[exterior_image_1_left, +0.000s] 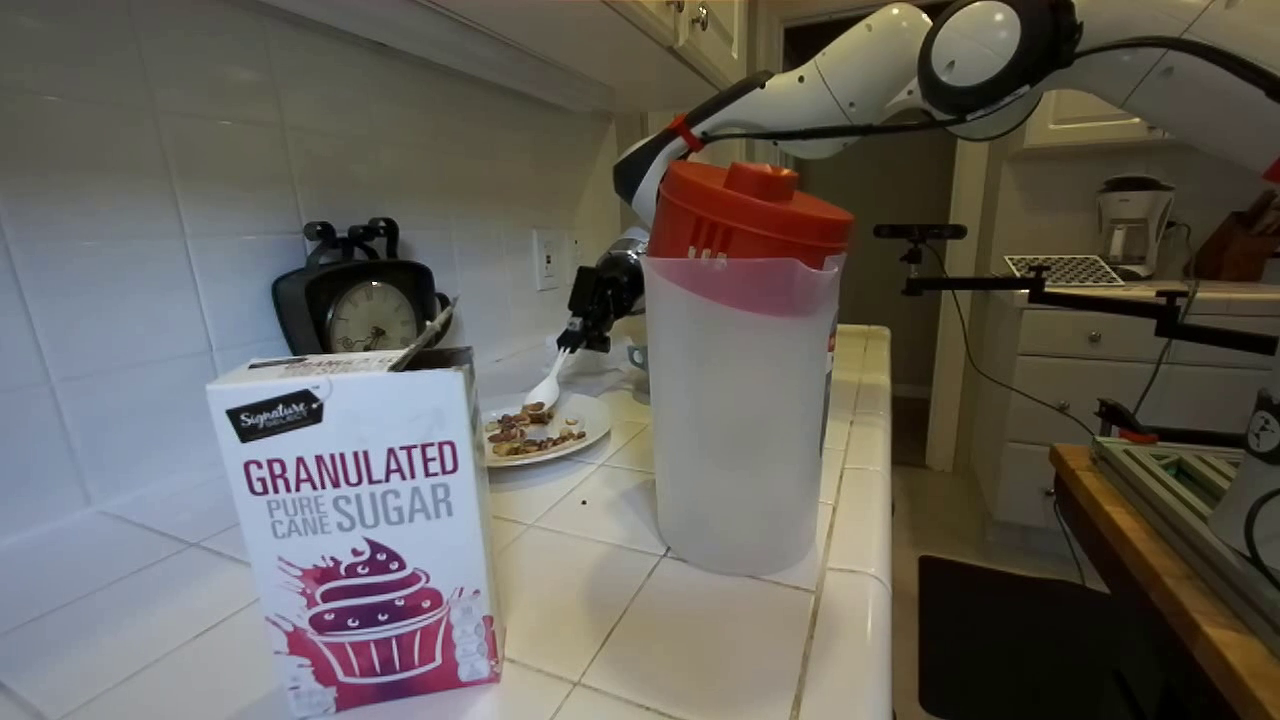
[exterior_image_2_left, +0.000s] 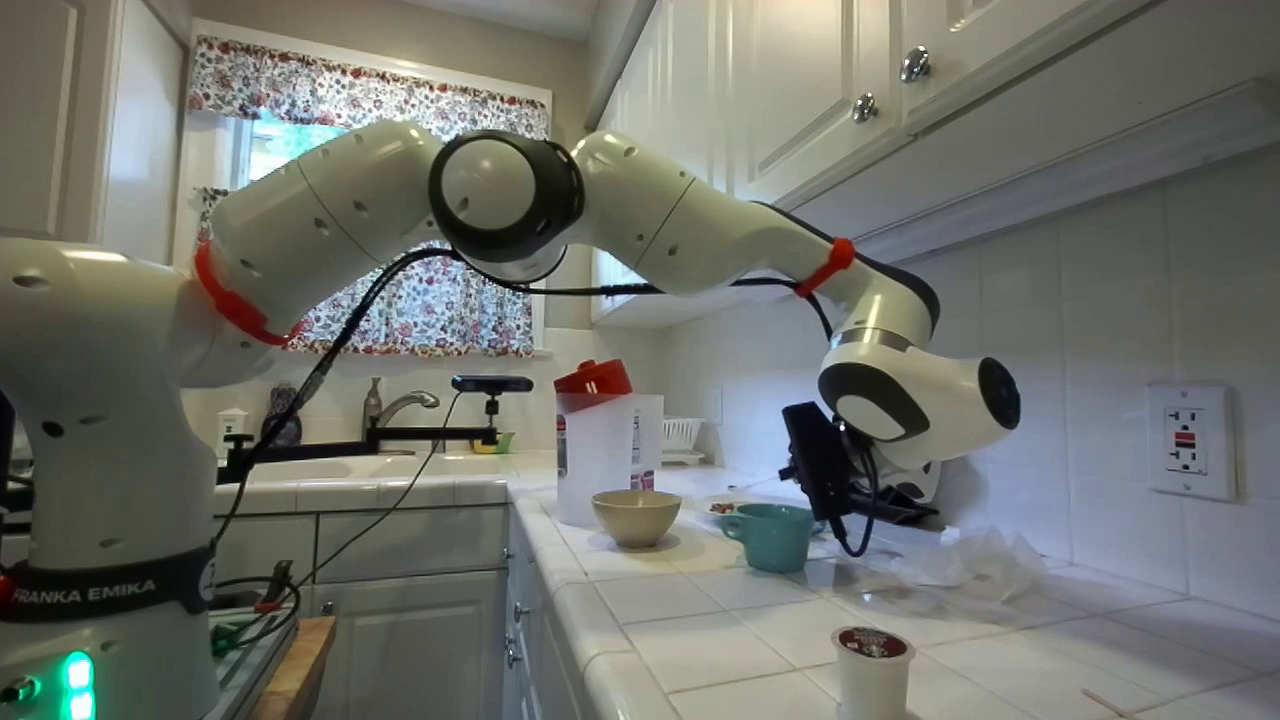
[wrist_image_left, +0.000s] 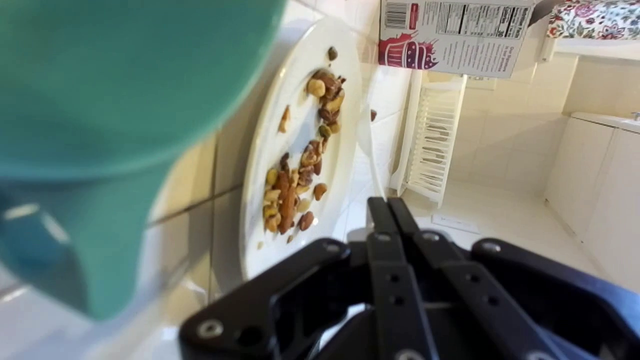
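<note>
My gripper is shut on the handle of a white plastic spoon. In an exterior view the gripper points mostly sideways and the spoon slants from it. The spoon's bowl is at the mixed nuts on a white plate; I cannot tell whether it holds any. In the wrist view the nuts lie scattered over the plate. A teal cup stands close beside the plate; it also shows in an exterior view. There the fingers are hidden behind the wrist camera.
A clear pitcher with a tilted red lid and a sugar box stand on the tiled counter. A beige bowl, coffee pod and crumpled plastic are nearby. A clock stands by the wall. Cabinets hang above.
</note>
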